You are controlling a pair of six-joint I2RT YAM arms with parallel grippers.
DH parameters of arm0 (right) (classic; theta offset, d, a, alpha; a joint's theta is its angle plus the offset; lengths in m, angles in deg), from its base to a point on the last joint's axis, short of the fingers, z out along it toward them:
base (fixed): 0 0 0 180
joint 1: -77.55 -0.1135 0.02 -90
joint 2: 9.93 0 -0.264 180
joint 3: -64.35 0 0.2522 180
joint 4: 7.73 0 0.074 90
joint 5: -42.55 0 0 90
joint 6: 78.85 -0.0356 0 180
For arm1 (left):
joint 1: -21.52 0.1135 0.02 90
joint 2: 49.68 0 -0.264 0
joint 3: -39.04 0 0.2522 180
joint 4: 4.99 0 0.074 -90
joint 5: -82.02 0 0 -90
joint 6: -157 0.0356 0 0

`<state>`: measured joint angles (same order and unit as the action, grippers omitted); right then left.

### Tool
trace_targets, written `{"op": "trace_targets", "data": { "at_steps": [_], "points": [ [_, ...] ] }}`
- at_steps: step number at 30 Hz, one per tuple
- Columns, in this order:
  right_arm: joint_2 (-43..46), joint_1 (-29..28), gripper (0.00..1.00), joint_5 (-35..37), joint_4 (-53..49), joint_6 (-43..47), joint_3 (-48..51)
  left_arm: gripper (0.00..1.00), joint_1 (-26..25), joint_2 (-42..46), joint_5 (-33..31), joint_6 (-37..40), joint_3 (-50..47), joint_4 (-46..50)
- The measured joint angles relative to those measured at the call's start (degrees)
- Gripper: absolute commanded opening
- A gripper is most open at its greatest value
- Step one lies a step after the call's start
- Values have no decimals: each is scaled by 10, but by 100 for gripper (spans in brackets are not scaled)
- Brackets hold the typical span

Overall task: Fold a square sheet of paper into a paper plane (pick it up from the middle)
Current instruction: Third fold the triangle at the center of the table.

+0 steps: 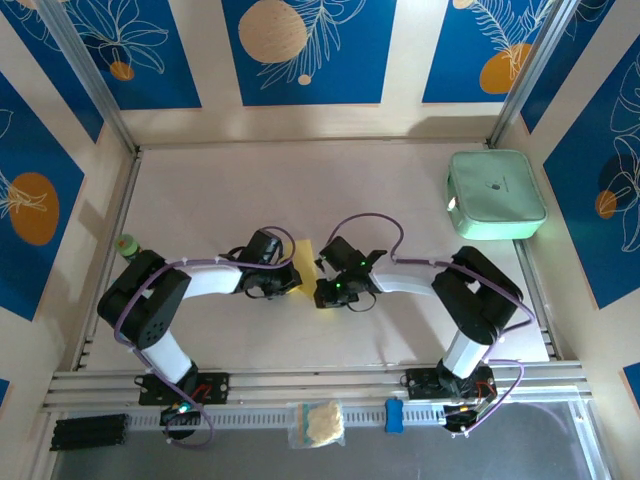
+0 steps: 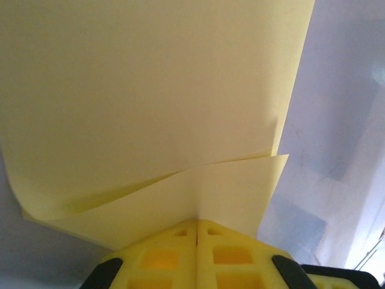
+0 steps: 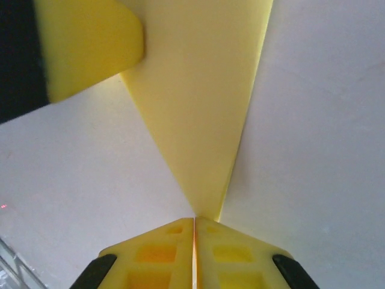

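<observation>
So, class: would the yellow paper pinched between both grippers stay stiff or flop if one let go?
Probably flop: the yellow paper bows and its layers gape in the left wrist view. Likely very light: the left gripper and right gripper hold it by small pinches alone.

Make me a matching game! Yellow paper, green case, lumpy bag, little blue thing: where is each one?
Things: 1 paper; 2 case; 3 bag; 4 blue thing.
Places: A far right corner of the table; B front rail, right of the middle; C pinched in both arms' jaws; D front rail, in the middle.
Pairs: 1-C, 2-A, 3-D, 4-B.
</observation>
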<state>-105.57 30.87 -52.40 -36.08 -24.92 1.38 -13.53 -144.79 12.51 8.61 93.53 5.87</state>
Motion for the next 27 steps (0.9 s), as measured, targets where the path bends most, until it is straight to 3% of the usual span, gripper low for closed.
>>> {"op": "trace_targets", "data": {
  "at_steps": [6, 17, 27],
  "points": [
    [23, 0, 9, 1, -4, 0, -40, 8, 0, 0, 0, 0, 2, 5],
    [-53, 0, 5, 9, 4, -4, -58, 8, 0, 0, 0, 0, 3, 6],
    [-66, 0, 3, 11, 6, -4, -58, 16, 1, 10, 3, 41, 38, 54]
  ]
}}
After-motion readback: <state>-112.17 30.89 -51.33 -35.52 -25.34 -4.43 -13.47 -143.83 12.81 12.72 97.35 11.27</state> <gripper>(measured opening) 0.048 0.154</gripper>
